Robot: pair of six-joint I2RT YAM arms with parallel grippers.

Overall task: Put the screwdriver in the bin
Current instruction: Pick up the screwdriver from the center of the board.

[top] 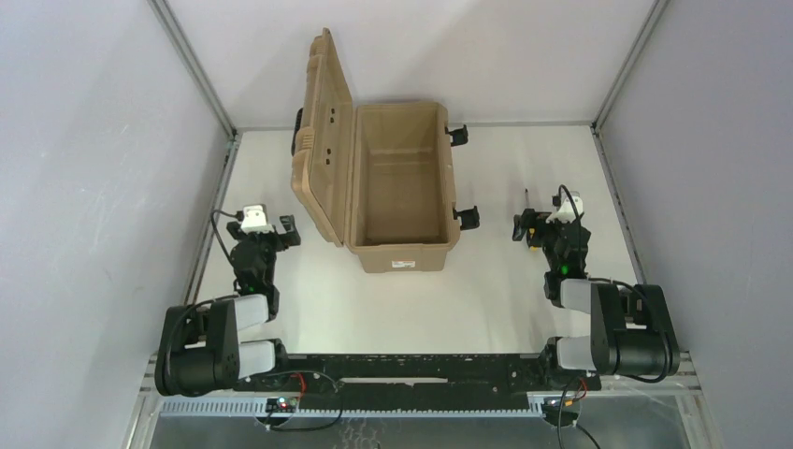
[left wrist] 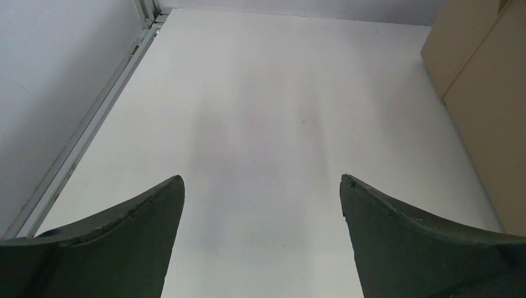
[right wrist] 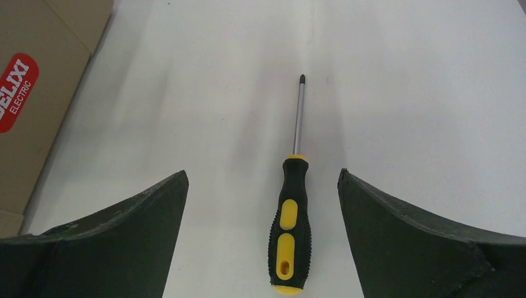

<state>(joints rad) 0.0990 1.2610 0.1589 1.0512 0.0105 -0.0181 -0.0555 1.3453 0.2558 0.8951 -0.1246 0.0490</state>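
Observation:
The screwdriver [right wrist: 290,230], with a yellow-and-black handle and a thin shaft, lies flat on the white table, its tip pointing away from me. My right gripper [right wrist: 263,174] is open, one finger on each side of the handle without touching it. From above, the shaft [top: 529,198] pokes out beyond the right gripper [top: 534,229]. The tan bin [top: 402,254] stands mid-table, lid [top: 323,140] swung open to the left, its inside bare. My left gripper [top: 286,231] rests open left of the bin, with nothing between its fingers [left wrist: 149,211].
Black latches [top: 465,217] stick out on the bin's right side, facing the right arm. A red label [right wrist: 15,90] marks the bin wall at the left of the right wrist view. Grey walls and a metal frame rail [left wrist: 93,124] enclose the table.

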